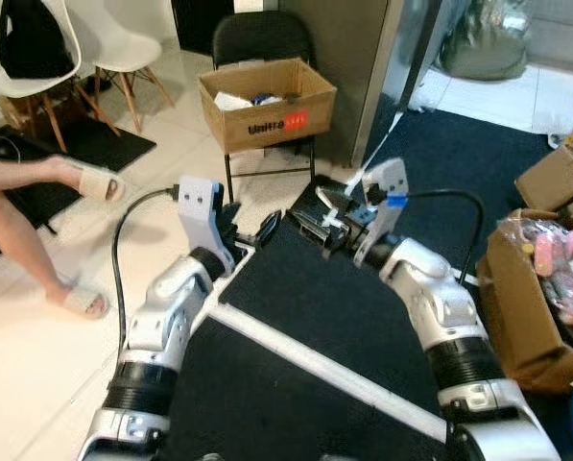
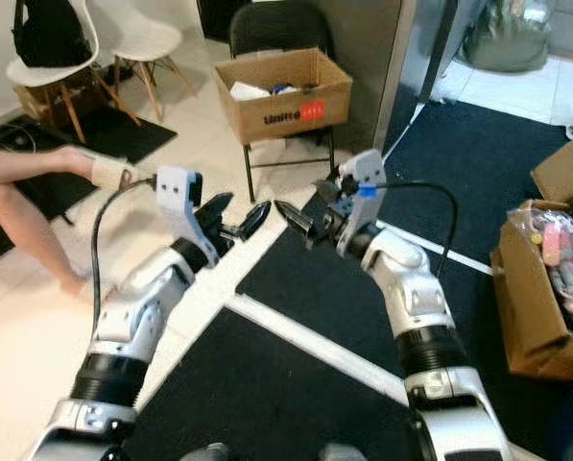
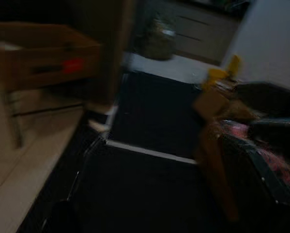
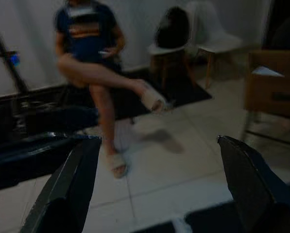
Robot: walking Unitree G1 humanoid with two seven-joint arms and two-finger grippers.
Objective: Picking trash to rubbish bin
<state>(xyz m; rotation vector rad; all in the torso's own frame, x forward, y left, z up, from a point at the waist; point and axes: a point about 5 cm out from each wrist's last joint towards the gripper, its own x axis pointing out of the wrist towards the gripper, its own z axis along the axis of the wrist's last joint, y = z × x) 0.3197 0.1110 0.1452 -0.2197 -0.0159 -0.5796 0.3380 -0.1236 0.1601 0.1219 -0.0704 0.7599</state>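
Item, far left: a seated person's legs [image 1: 36, 206] are resting on the tile. Item: left gripper [image 2: 230, 219] is hovering at mid-height, fingers parted, holding nothing. Item: cardboard box [image 1: 267, 101] is sitting on a black chair (likely serving as the bin, raised within reach). Item: right gripper [image 4: 159, 184] is hanging spread wide, empty, seemingly ready. Item, right: a brown box [image 1: 526, 307] of pink wrappers, possibly trash, is standing on the carpet.
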